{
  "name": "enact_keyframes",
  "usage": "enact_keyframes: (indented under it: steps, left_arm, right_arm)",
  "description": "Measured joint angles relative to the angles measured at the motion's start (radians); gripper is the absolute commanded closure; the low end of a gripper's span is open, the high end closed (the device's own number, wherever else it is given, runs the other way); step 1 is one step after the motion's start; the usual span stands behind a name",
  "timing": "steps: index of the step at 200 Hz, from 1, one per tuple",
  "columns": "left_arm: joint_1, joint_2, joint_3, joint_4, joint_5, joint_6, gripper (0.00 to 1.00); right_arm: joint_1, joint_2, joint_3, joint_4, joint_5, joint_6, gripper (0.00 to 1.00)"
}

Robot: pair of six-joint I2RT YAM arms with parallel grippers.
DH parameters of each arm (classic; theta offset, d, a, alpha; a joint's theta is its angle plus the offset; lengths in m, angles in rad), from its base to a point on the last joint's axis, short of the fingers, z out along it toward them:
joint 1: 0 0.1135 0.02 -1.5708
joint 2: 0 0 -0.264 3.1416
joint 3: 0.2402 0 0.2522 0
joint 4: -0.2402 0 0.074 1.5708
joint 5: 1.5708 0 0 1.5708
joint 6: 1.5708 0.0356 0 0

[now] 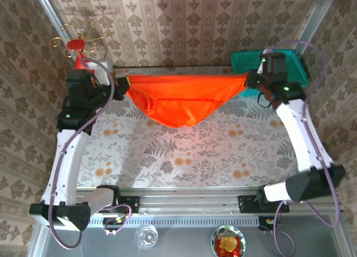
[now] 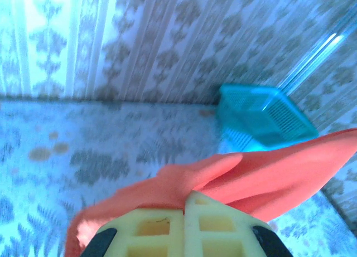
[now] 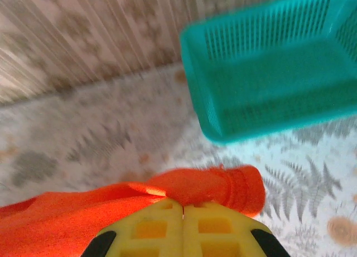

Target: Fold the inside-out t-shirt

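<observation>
Hanging stretched between my claws, the inside-out t-shirt (image 1: pixel 178 101) droops over the far end of the table (image 1: pixel 195 156), with my left claw (image 1: pixel 121 83) and my right claw (image 1: pixel 250 79) each clamped on an upper corner. Both bites look shallow, so pulling wider or lowering unevenly could slip a corner free, and the teal basket (image 1: pixel 293 67) beside my right claw might snag the cloth.

It was a robot test booth dressed up as a home, not a lived-in room; damask wallpaper panels (image 1: pixel 184 23) stood just beyond the left gripper (image 2: pixel 184 204) and the right gripper (image 3: pixel 183 208), framed by bare aluminium posts (image 1: pixel 49 14); a floral tablecloth (image 1: pixel 184 156) lay beneath both; a teal basket (image 1: pixel 242 61) sat by the right gripper; a slotted metal rail (image 1: pixel 189 203) ran behind the arms.
</observation>
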Motion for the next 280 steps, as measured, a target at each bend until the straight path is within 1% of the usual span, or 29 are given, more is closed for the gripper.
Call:
enact_keyframes:
  steps: [18,46,75,97,118,130,142,148,157,160,167,171,175,187,204,216,230,254,280]
  left_arm:
    - [0.019,-0.024,0.099,-0.022,0.027,0.017,1.0]
    - [0.048,-0.044,0.231,-0.037,0.045,0.035,1.0]
    - [0.064,-0.032,0.306,-0.037,0.037,0.05,1.0]
    - [0.077,0.029,0.352,-0.029,0.018,0.06,1.0]
    - [0.089,0.163,0.409,-0.013,0.016,0.06,1.0]
    - [0.09,0.28,0.447,0.008,0.029,0.06,1.0]
    - [0.088,0.419,0.494,0.031,0.05,0.06,1.0]
    - [0.082,0.499,0.526,0.031,0.059,0.06,0.93]
    - [0.074,0.629,0.595,0.014,0.069,0.06,0.75]
    - [0.07,0.682,0.624,0.005,0.068,0.068,0.7]
    - [0.058,0.799,0.692,-0.023,0.061,0.075,0.63]
    - [0.053,0.849,0.722,-0.041,0.056,0.075,0.6]
    - [0.043,0.907,0.753,-0.066,0.046,0.085,0.59]
    - [0.013,1.044,0.814,-0.15,0.002,0.119,0.57]
    - [-0.046,1.14,0.817,-0.265,-0.058,0.164,0.55]
    - [-0.092,1.141,0.776,-0.311,-0.085,0.192,0.55]
    - [-0.148,1.081,0.694,-0.326,-0.1,0.214,0.55]
    - [-0.23,0.883,0.509,-0.306,-0.103,0.227,0.55]
    - [-0.266,0.665,0.308,-0.231,-0.1,0.217,0.55]
  right_arm:
    - [0.0,-0.081,0.103,-0.014,0.0,0.0,1.0]
    - [0.0,-0.156,0.25,-0.026,-0.006,-0.002,1.0]
    - [0.0,-0.161,0.359,-0.061,-0.053,0.001,1.0]
    - [0.0,-0.135,0.371,-0.09,-0.114,0.027,1.0]
    - [0.0,-0.101,0.299,-0.101,-0.177,0.073,1.0]
    - [0.003,-0.09,0.205,-0.097,-0.201,0.107,1.0]
    - [0.008,-0.074,0.073,-0.09,-0.215,0.151,1.0]
    - [0.008,-0.062,0.006,-0.087,-0.216,0.175,1.0]
    - [0.013,-0.043,-0.098,-0.085,-0.222,0.211,1.0]
    - [0.013,-0.035,-0.127,-0.085,-0.224,0.222,0.93]
    - [0.014,-0.014,-0.196,-0.089,-0.23,0.251,0.75]
    - [0.014,-0.003,-0.23,-0.09,-0.232,0.265,0.68]
    - [0.014,0.007,-0.254,-0.089,-0.233,0.273,0.63]
    - [0.014,0.035,-0.336,-0.092,-0.234,0.301,0.57]
    - [0.014,0.042,-0.386,-0.103,-0.233,0.315,0.56]
    - [0.018,0.039,-0.389,-0.108,-0.234,0.314,0.56]
    - [0.033,0.032,-0.389,-0.109,-0.235,0.303,0.56]
    - [0.106,0.031,-0.389,-0.112,-0.252,0.256,0.57]
    - [0.236,0.056,-0.389,-0.116,-0.268,0.199,0.59]
